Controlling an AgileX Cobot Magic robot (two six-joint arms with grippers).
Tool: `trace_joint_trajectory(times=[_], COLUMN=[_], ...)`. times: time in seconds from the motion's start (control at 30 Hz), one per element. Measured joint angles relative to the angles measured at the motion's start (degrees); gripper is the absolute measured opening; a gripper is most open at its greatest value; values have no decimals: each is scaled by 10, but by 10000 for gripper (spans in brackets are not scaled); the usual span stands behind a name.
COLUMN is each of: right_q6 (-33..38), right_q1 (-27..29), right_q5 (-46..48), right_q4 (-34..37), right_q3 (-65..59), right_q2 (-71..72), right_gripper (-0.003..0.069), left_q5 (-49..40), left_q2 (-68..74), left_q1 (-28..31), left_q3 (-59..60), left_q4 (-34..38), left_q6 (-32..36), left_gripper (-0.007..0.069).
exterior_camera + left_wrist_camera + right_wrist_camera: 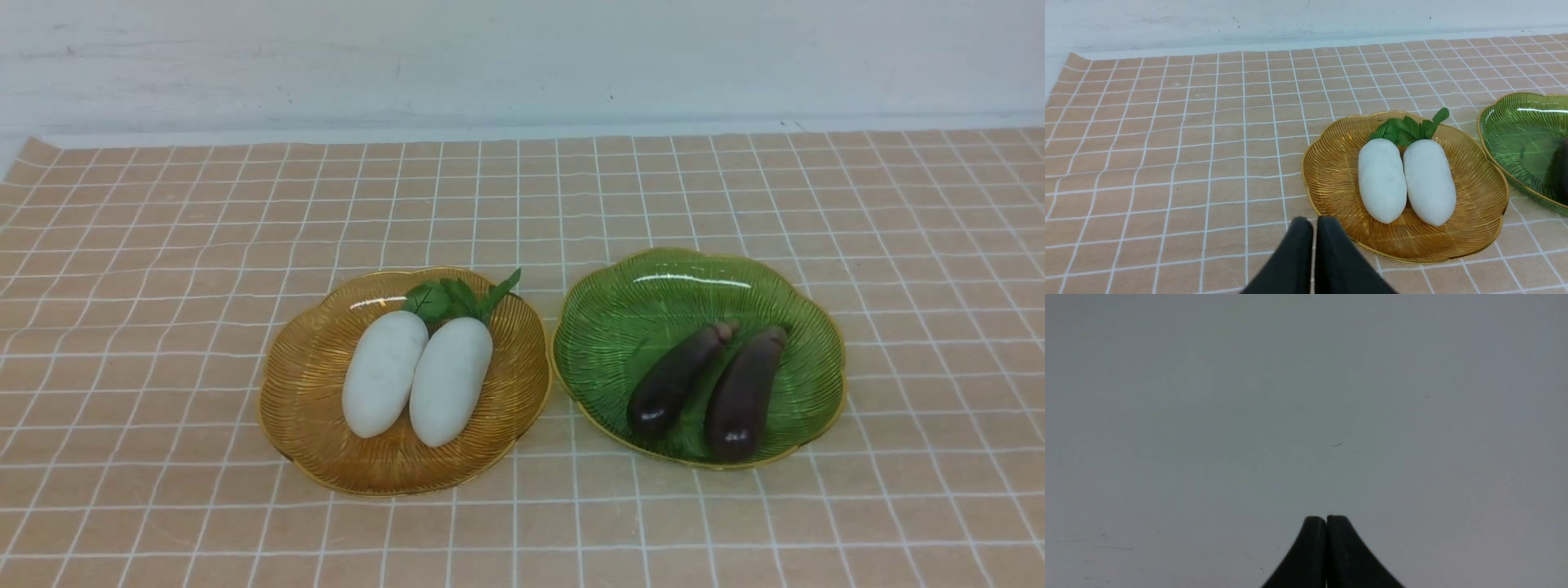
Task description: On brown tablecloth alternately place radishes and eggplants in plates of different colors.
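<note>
You can see a big light brown cloth with thin white squares (pixel 163 327) spread over the bench. Two see-through ribbed flower-shaped plates with gold rims sit on it, side by side and almost touching.

The amber-yellow plate (pixel 302 408) is on your robot's left. Two smooth white toy radishes lie in it, pressed together side to side. The left radish (pixel 384 372) and the right radish (pixel 451 380) both point their green leafy tops (pixel 457 298) toward the far white wall (pixel 522 57).

The green plate (pixel 620 327) is on the right. Two shiny dark purple toy eggplants lie in it. The left eggplant (pixel 676 377) leans a bit more than the right eggplant (pixel 744 395). Their brownish stem ends point to the far side.

The left gripper (pixel 1314 222) hangs high above the bench, well back from the amber-yellow plate. Its black jaws are pressed together and hold nothing.

The right gripper (pixel 1326 519) faces a plain grey surface (pixel 1306 396). Its jaws are squeezed together too, with nothing in them.
</note>
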State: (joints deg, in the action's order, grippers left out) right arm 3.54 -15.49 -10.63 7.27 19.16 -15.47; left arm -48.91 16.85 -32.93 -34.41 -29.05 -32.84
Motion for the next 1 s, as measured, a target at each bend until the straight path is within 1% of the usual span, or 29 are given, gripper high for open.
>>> trace_joint_trajectory(times=[0.27, 0.33, 0.43, 0.53, 0.6, 0.63, 0.7, 0.73, 0.83, 1.0], right_q6=[0, 0, 0, 0, 0, 0, 0, 0, 0, 0], right_q1=[0, 0, 0, 0, 0, 0, 0, 0, 0, 0], right_q5=[0, 0, 2, 5, 7, 7, 8, 8, 9, 9], right_q4=[0, 0, 0, 0, 0, 0, 0, 0, 0, 0], right_q3=[0, 0, 0, 0, 0, 0, 0, 0, 0, 0], right_q2=[0, 0, 0, 0, 0, 0, 0, 0, 0, 0], right_gripper=[-15, -15, -15, -15, -15, -15, -15, -15, -15, -15], left_q5=[12, 41, 113, 190, 219, 227, 248, 254, 267, 278], left_q2=[0, -1, -8, -37, -64, -79, -117, -130, -158, -175], left_q1=[0, 0, 5, 35, 71, 92, 155, 176, 222, 276], left_q3=[7, 21, 58, 113, 151, 170, 223, 241, 285, 348], left_q4=[-8, -10, -7, 29, 77, 105, 178, 202, 254, 328], left_q6=[4, 13, 41, 94, 138, 163, 240, 269, 334, 426], left_gripper=[-3, -3, -3, -3, -3, -3, -3, -3, -3, -3])
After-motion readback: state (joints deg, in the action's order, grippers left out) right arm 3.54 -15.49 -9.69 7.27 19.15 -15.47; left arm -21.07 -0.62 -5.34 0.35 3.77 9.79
